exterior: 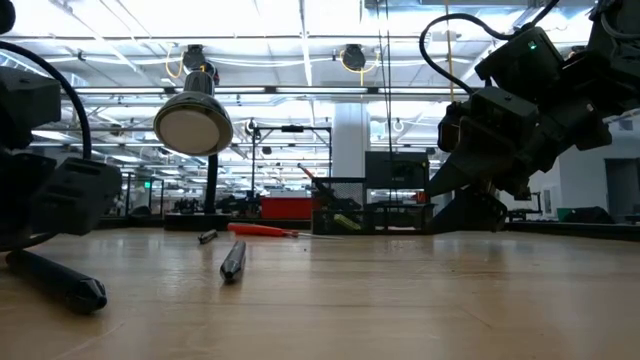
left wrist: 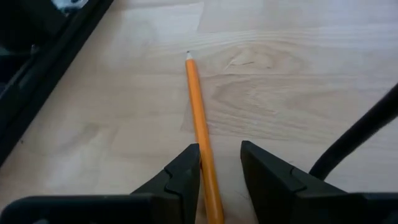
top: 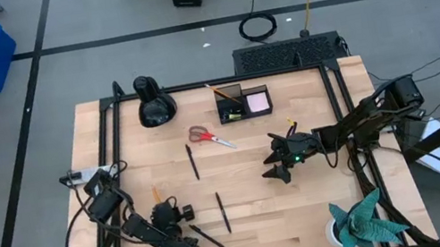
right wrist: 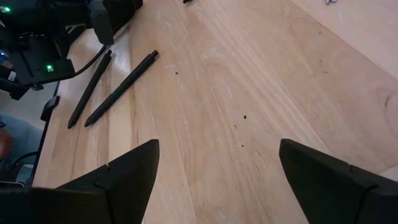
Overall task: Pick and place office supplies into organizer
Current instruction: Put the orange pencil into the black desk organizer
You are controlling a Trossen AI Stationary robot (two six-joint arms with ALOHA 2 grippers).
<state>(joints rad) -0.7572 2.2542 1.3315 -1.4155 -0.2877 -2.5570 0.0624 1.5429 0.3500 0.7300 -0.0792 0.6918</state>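
An orange-yellow pencil lies flat on the wooden table, near the left edge. My left gripper is open and low over it, with the pencil's rear half running between the fingers, close to one of them. My right gripper is wide open and hangs above bare wood right of centre. The black organizer stands near the far edge with a pink sticky pad in its tray. Red-handled scissors and three black pens lie flat. My left gripper comes at the pencil from above, fingers along either side of the shaft. One finger stands right against it, but whether it touches I cannot tell. The pencil lies flat on the table.
A rounded black bulbous object stands at the far left of the table. A teal paper plant sits at the near right corner. Black frame rails run along both sides. In the low view a pen lies in front of the scissors.
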